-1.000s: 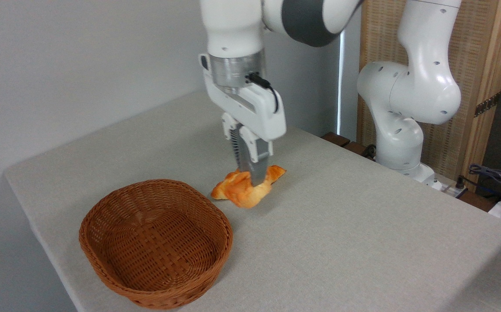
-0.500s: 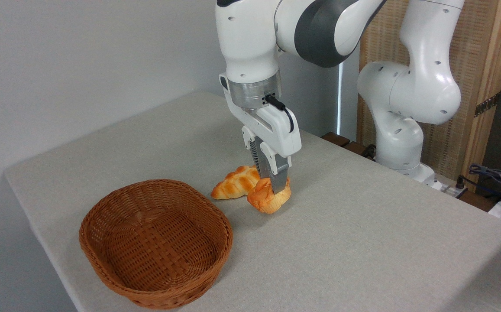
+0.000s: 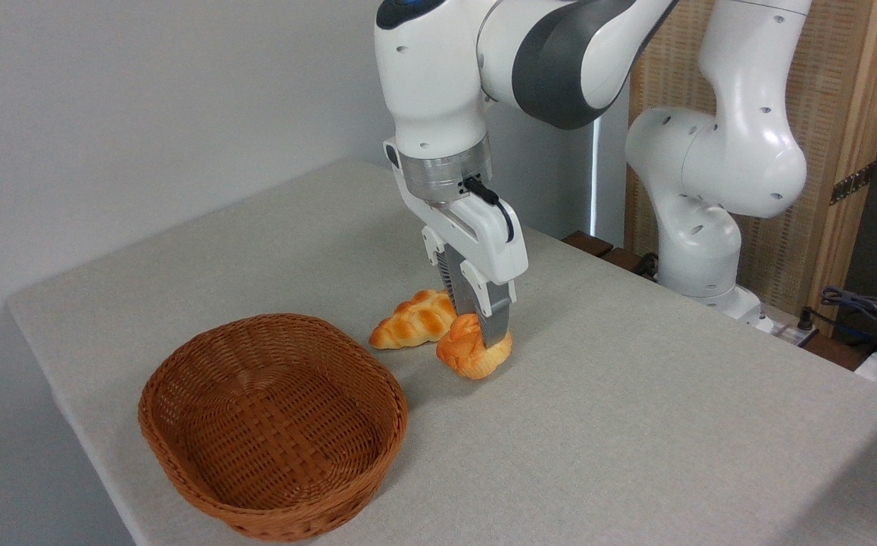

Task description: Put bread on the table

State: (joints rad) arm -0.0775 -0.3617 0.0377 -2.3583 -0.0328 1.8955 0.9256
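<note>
The bread [image 3: 468, 355], a small golden-orange muffin-shaped bun, sits low at the middle of the grey-beige table [image 3: 635, 409], its pale base at or just above the cloth. My gripper [image 3: 483, 334] reaches straight down from above and is opening around the bread, the near finger [image 3: 493, 324] covering part of its top. Whether the bun rests fully on the cloth cannot be told.
A long braided loaf [image 3: 411, 321] lies on the table just left of the bun, touching or nearly touching it. A brown wicker basket [image 3: 275, 425], empty, stands at the front left. The arm's white base [image 3: 703, 227] rises at the back right, with cables [image 3: 870, 311] beyond.
The gripper carried the bun right and toward the front, away from over the braided loaf, then lowered it close to the cloth. The loaf and basket stayed put.
</note>
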